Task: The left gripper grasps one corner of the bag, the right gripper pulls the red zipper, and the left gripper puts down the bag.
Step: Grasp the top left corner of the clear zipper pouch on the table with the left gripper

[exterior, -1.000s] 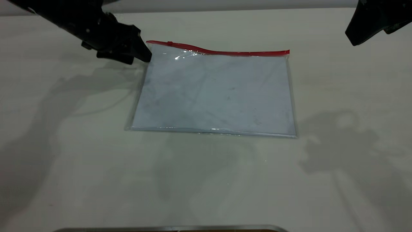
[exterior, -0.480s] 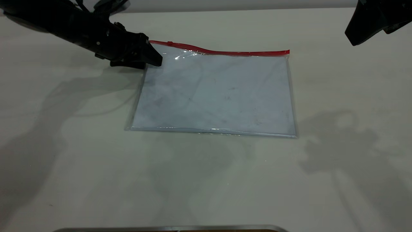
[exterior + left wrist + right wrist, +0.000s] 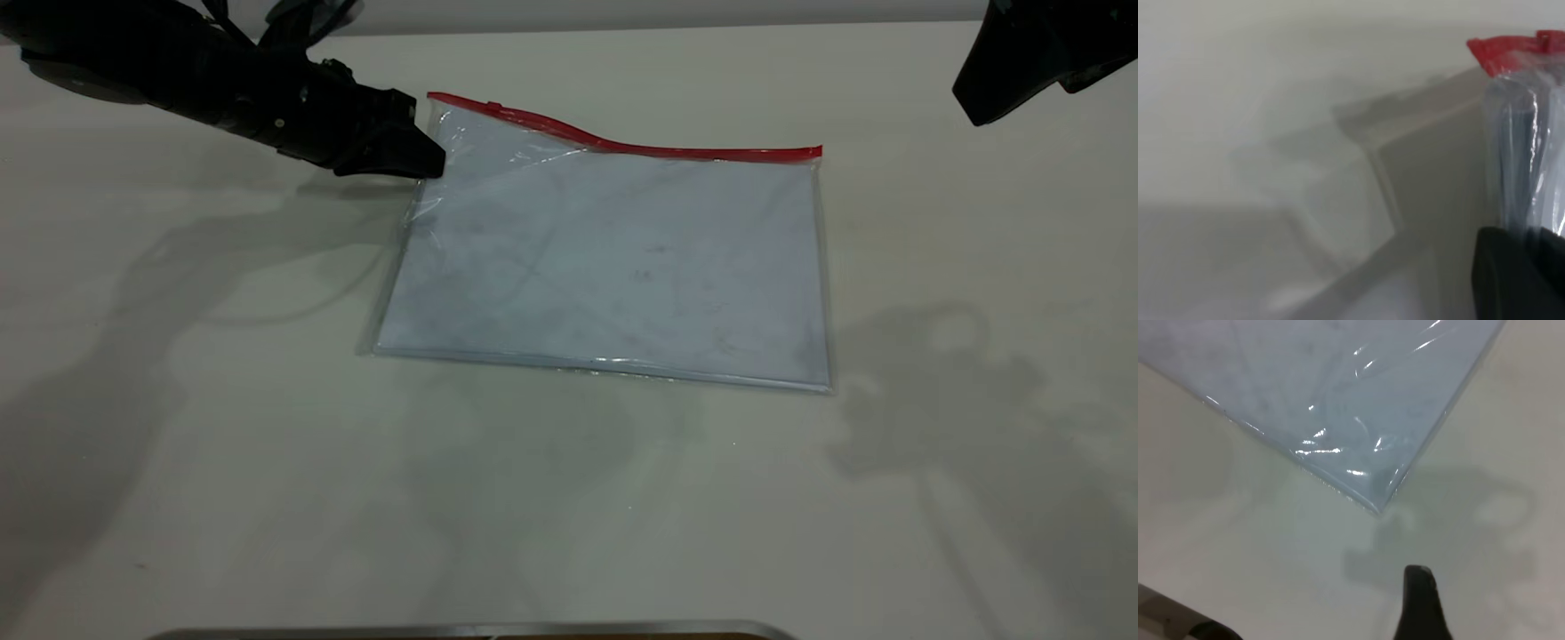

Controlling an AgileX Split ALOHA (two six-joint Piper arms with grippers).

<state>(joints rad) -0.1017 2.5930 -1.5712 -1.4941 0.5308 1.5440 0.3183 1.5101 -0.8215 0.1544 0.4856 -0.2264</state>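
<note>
The bag corner is clamped in the closed left pincer; the red zipper is stretched toward the far-off right pincer, which is open.

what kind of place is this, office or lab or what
Probably a robot lab bench, not an office: a bare pale table, two black robot arms over it, the left end effector clamped on a corner of a clear bag of papers, the right end effector parked at the far corner.

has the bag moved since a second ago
Yes. The bag has slid right, toward the parked right gripper, and the left gripper has pinched its far-left corner.
</note>
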